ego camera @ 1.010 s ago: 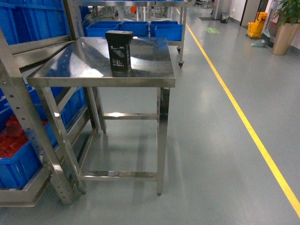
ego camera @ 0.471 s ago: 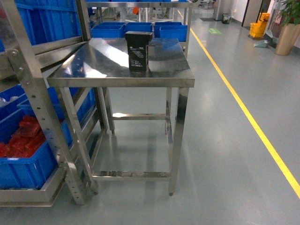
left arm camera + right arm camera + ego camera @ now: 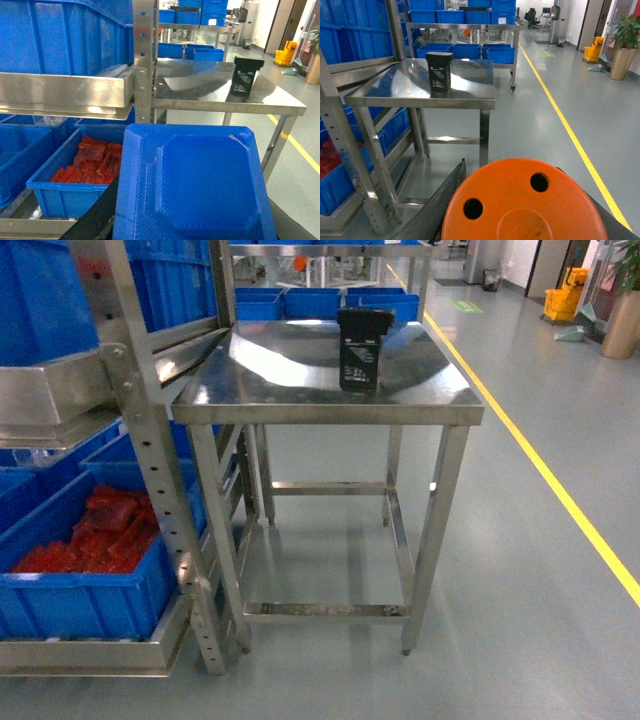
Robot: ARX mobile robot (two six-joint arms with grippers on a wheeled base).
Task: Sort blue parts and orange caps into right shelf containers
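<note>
Now, blue part (image 3: 200,185) filling left wrist view at six o'clock, orange cap (image 3: 525,205) likewise on right; rigid, light, slick moulded plastic, best pinched at rims. Both grippers most likely holding.

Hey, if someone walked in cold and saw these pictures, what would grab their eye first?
Probably the big orange cap with two holes filling the bottom of the right wrist view, and the blue part filling the bottom of the left wrist view. Next, the black box standing upright on the steel table, and the red pieces in a blue crate low on the shelf at left.
</note>
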